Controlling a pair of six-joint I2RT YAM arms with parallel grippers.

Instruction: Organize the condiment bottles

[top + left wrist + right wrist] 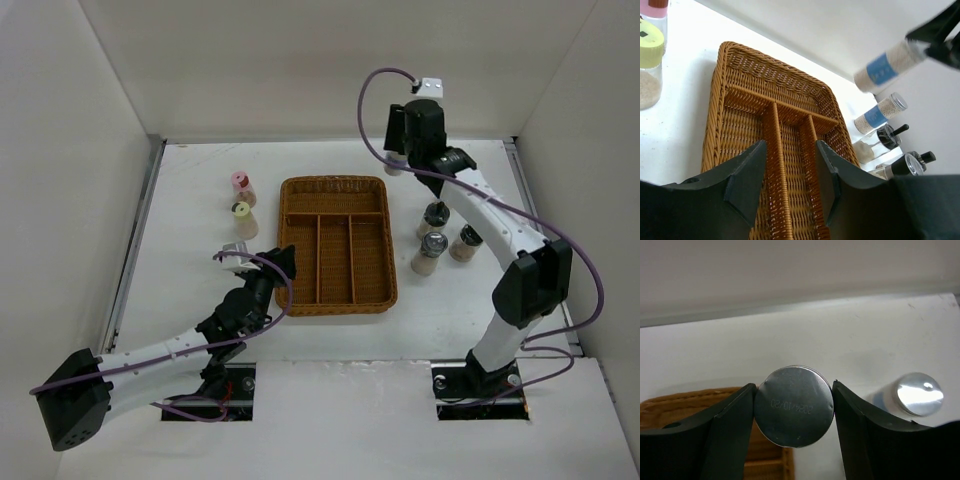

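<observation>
Up close, squeezed tight between the two dark fingers of the right gripper (794, 390): a bottle (794, 412) with a shiny round top. Held up higher than the white table (180, 300), out past the far right corner of the brown basket tray (340, 183). Just beside it, down on the table, one more shiny-top bottle (917, 395) with a blue label. Nearer in, on the right side of the brown basket tray, three more bottles (430, 250) standing close together. On the left side, a pink-cap bottle (241, 185) and a yellow-cap bottle (242, 218), standing up next to each other. Low by the near left edge of the brown basket tray, the left gripper (790, 150), fingers apart, with nothing between them.
</observation>
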